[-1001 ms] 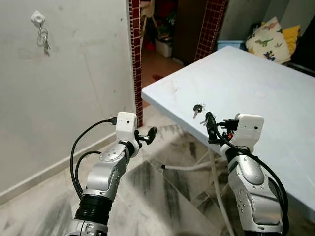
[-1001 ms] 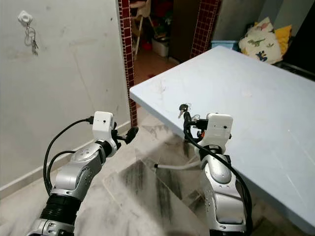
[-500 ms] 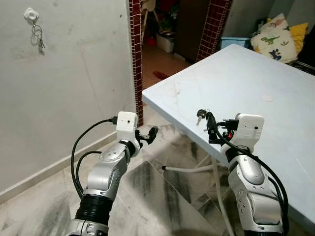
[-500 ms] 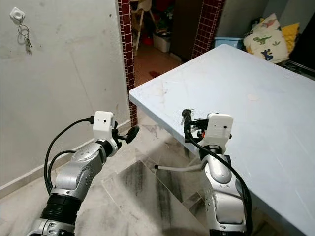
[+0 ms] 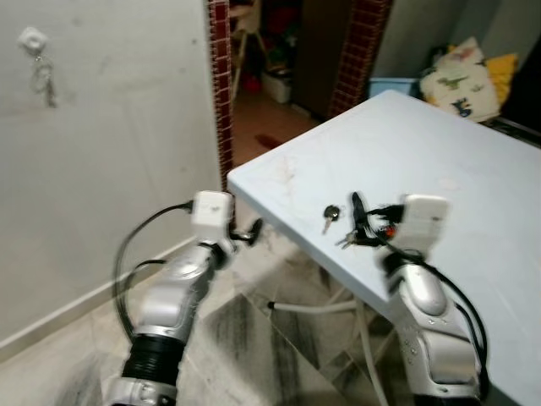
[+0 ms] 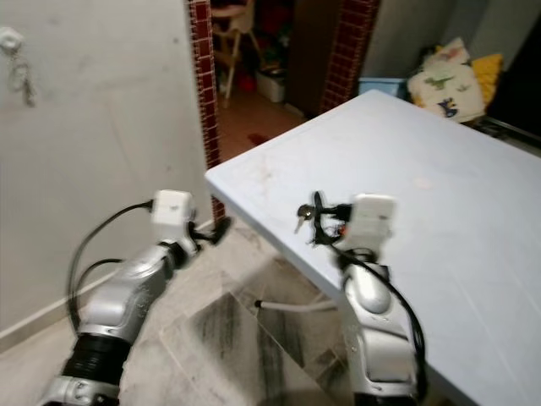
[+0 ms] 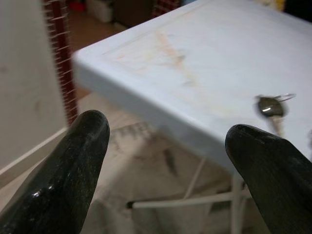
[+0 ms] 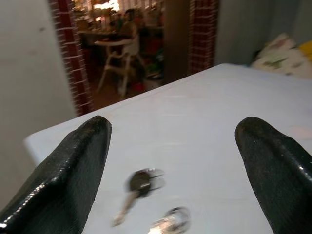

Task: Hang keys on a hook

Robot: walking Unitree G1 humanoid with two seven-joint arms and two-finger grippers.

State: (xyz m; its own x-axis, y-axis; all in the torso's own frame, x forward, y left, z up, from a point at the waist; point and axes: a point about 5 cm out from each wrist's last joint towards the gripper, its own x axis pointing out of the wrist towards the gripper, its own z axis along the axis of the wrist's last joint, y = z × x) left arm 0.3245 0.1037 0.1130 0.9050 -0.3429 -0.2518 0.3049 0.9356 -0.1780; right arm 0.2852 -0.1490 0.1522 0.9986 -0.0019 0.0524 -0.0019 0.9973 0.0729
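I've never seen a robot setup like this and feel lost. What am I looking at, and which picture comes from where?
This is a humanoid robot with two silver arms. The two wide pictures come from cameras in its head, looking down at its own arms. The two close pictures come from wrist cameras, each looking out between that gripper's black fingers. The left gripper hangs open over the floor. The right gripper, also open and holding nothing, is over a pale blue table beside some keys. On the wall, more keys hang from a white hook.

Smooth matt pale-blue desk [image 5: 439,161], faintly stained. Shiny metal keys [image 8: 139,184] with dark plastic head. Glossy black fingers [image 7: 73,165]. Brushed silver arms [image 5: 173,292]. Rough matt plastered wall [image 5: 110,127]; streaked stone floor [image 5: 279,347].
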